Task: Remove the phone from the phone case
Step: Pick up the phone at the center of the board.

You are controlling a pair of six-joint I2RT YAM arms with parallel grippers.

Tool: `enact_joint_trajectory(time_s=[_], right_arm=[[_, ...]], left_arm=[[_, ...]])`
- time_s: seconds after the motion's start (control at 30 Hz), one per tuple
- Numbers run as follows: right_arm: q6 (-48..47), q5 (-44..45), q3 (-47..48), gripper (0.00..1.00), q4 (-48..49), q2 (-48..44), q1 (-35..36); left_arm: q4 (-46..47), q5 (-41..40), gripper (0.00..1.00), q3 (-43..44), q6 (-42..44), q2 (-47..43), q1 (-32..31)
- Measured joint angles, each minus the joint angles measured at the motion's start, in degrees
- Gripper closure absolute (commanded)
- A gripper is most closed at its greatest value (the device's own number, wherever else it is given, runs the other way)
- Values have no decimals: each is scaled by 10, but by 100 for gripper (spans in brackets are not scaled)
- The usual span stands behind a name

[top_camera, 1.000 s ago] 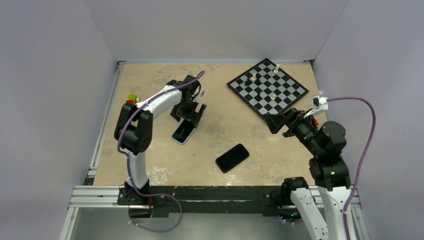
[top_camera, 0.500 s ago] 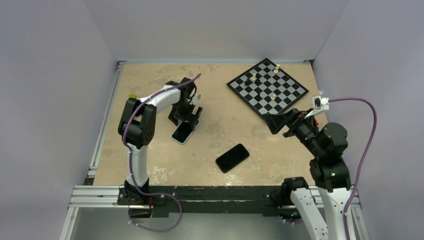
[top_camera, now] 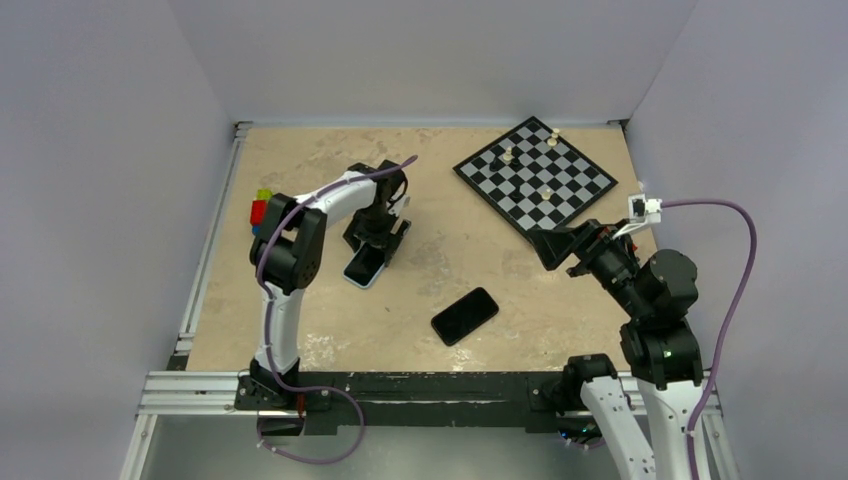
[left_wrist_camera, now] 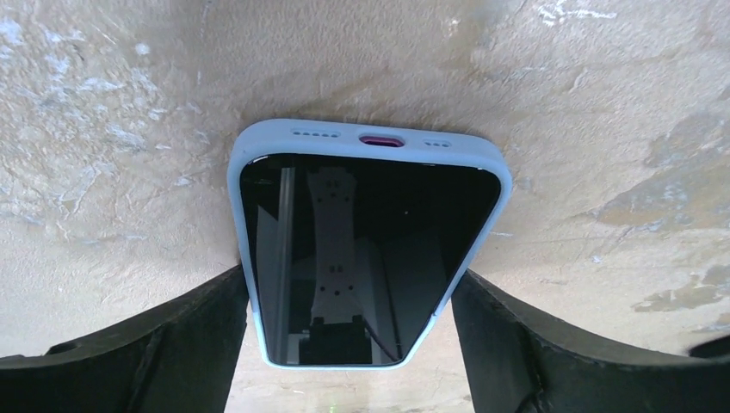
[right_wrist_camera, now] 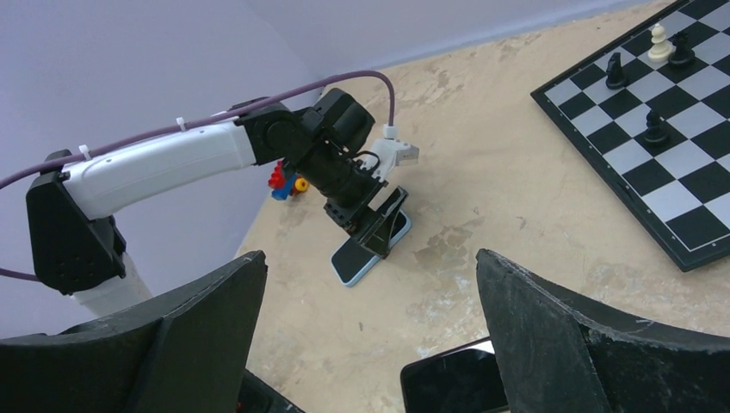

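Observation:
A phone with a black screen in a light blue case (top_camera: 365, 266) lies flat on the table's left half. It also shows in the left wrist view (left_wrist_camera: 366, 249) and the right wrist view (right_wrist_camera: 355, 263). My left gripper (top_camera: 380, 236) is lowered over its far end. In the left wrist view the left gripper (left_wrist_camera: 349, 280) is open, with one finger close against each long side of the case. My right gripper (top_camera: 558, 246) is open and empty, held above the table at the right, and in its own view (right_wrist_camera: 370, 256) it looks toward the phone.
A second black phone (top_camera: 465, 315) lies face up near the table's front middle, also in the right wrist view (right_wrist_camera: 452, 379). A chessboard (top_camera: 535, 180) with a few pieces sits at the back right. Small coloured blocks (top_camera: 262, 205) lie at the left edge.
My left gripper has come down over the cased phone and shifted slightly right, and its elbow has swung right. The right arm has barely moved. Both phones lie where they were.

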Motion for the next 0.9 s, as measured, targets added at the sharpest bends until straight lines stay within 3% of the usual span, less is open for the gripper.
enact_joint_trajectory(time_s=[0.13, 0.27, 0.33, 0.4, 0.43, 0.7, 0.9], right_arm=[[2, 5, 0, 8, -4, 1, 0], [2, 17, 0, 9, -15, 9, 1], [2, 24, -2, 9, -18, 17, 3], [2, 31, -8, 9, -21, 24, 5], [2, 34, -11, 9, -23, 28, 7], [3, 66, -40, 9, -23, 64, 49], [20, 157, -66, 9, 5, 145, 187]], left_arm=[[-2, -14, 21, 0, -3, 2, -12], [-5, -16, 43, 0, -3, 2, -19], [-6, -12, 60, 1, 0, 2, -21], [-7, -8, 86, 1, 3, 2, -22], [-7, -6, 90, 1, 4, 2, -23], [17, 47, 97, -25, -7, -31, -27], [49, 105, 100, -69, -37, -138, -29]])
